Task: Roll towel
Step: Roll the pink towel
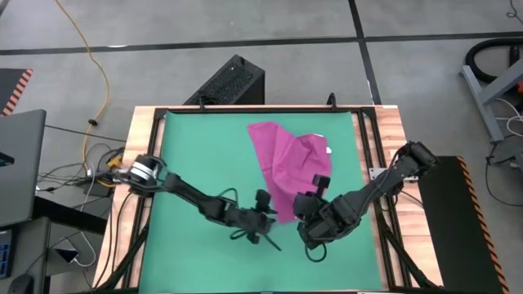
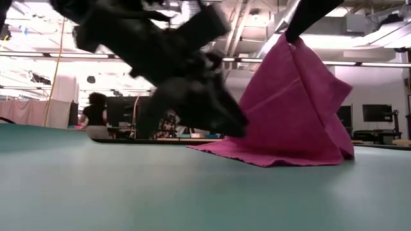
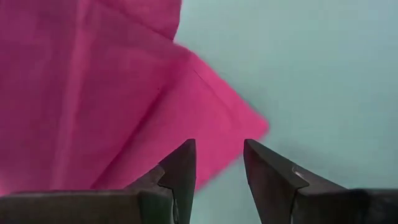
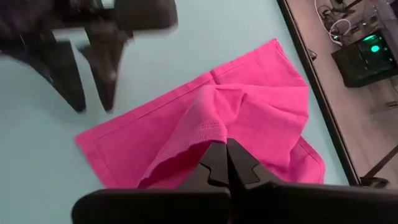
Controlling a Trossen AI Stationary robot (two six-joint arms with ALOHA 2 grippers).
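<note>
The magenta towel [image 1: 290,167] lies on the green mat [image 1: 204,155], right of its middle. Part of it is drawn up into a tent-like peak [image 2: 290,45], and its lower edge [image 2: 270,157] rests on the mat. A small white tag [image 1: 328,149] shows at its right edge. My right gripper [image 4: 227,146] is shut on the towel at that peak. My left gripper [image 3: 217,165] is open and low over the mat at the towel's near left corner [image 3: 249,121]. Its fingers stand at that corner, and I see no touch. My right gripper pinches a hemmed bit of the towel [image 4: 211,129] between its two shut fingers. It comes slanting down from the right. Whether it has one layer or several, I cannot tell. The cloth hangs from the fingers in folds, and the rest lies spread on the mat.
A black box [image 1: 233,82] stands past the mat's far edge. A black frame [image 1: 384,147] borders the mat. Cables and a laptop [image 1: 20,163] lie to the left. A person [image 2: 95,109] shows in the room behind. Bare mat [image 1: 196,188] lies left of the towel.
</note>
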